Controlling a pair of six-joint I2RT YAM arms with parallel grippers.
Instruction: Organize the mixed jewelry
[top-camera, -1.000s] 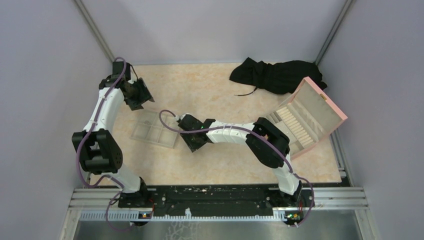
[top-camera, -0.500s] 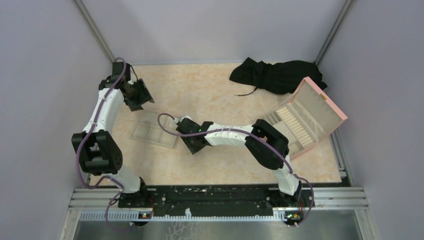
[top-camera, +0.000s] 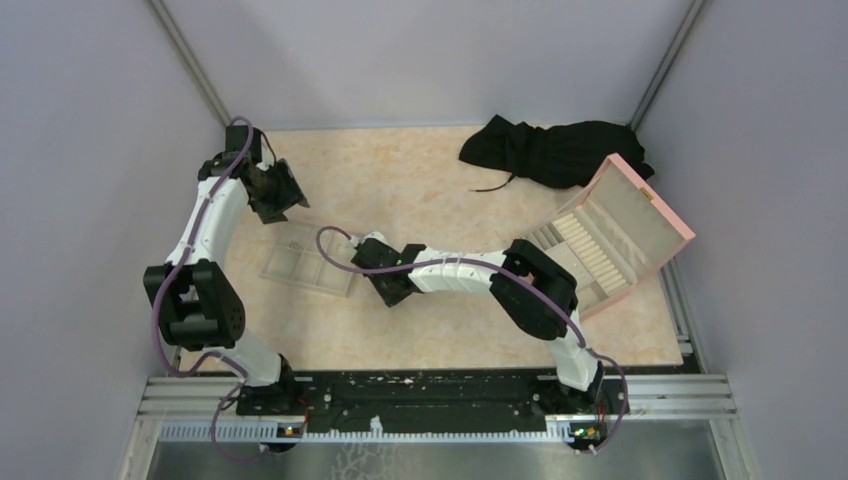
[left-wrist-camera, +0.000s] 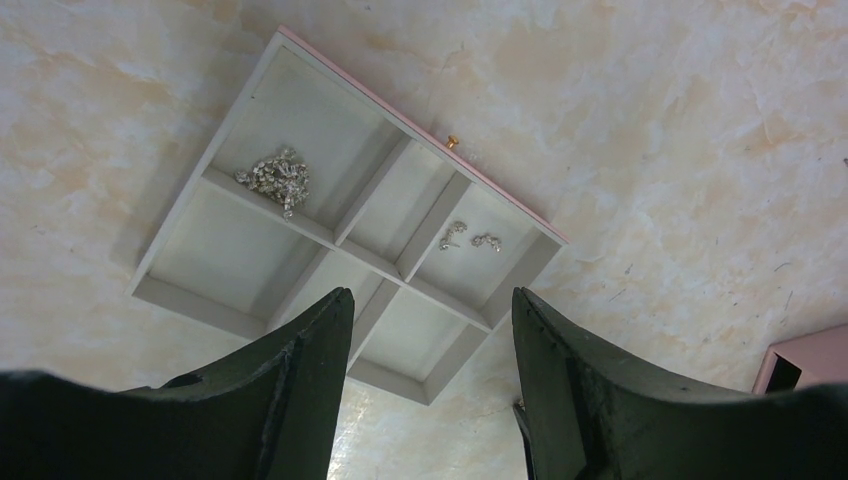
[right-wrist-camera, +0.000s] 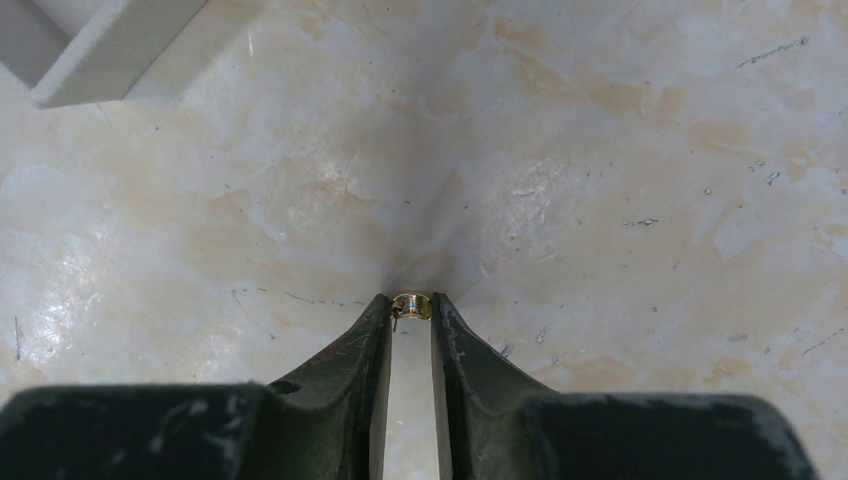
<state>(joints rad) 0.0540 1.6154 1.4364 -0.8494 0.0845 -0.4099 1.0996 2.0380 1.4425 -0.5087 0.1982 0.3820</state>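
Observation:
My right gripper (right-wrist-camera: 411, 306) is shut on a tiny gold jewelry piece (right-wrist-camera: 411, 305), pinched at the fingertips just above the marbled table, right of the tray's corner (right-wrist-camera: 110, 50). In the top view it (top-camera: 385, 285) sits beside the translucent grey tray (top-camera: 308, 258). My left gripper (left-wrist-camera: 432, 300) is open and empty, held above the tray (left-wrist-camera: 345, 235). A silvery cluster (left-wrist-camera: 275, 178) lies in one compartment and two small pale pieces (left-wrist-camera: 470, 238) in another. A small gold stud (left-wrist-camera: 452, 141) sits at the tray's far rim.
The pink hinged box (top-camera: 615, 235) stands open at the right, its lid tilted up. A black cloth (top-camera: 545, 150) lies at the back right. A pink corner (left-wrist-camera: 805, 360) shows at the left wrist view's right edge.
My right gripper has moved slightly left toward the tray. My left gripper has stayed about where it was.

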